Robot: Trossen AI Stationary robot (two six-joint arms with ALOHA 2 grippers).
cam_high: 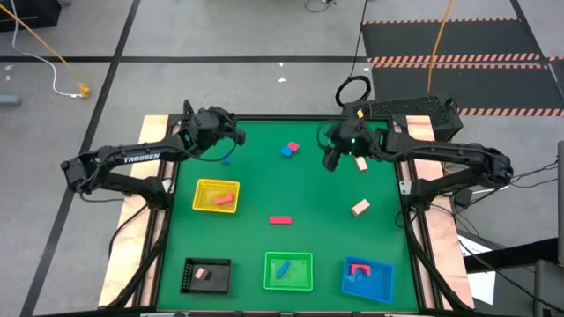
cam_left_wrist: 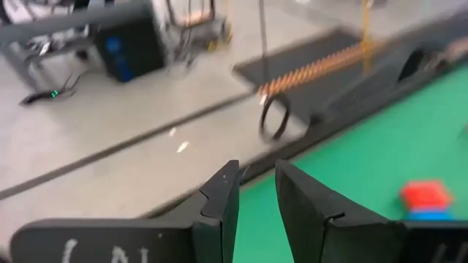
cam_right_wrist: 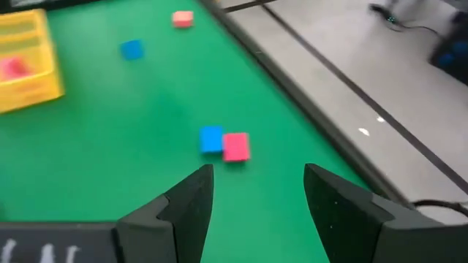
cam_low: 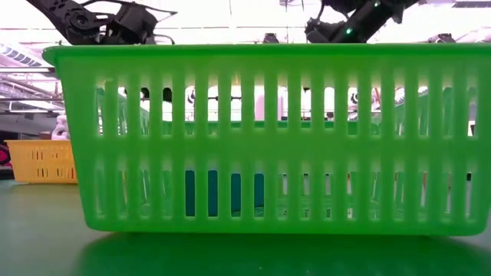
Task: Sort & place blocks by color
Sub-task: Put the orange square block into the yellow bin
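A green mat covers the table. Along its near edge sit the black, green and blue trays, each holding blocks, with a yellow tray behind. A red bar and a cream block lie loose mid-mat. A red-and-blue pair lies farther back. At the far edge, the left gripper is nearly closed and empty. The right gripper is spread. "TROSSEN" marks the left arm. Grey floor lies beyond.

A green table holds four trays, yellow, black, green and blue, among scattered blocks.
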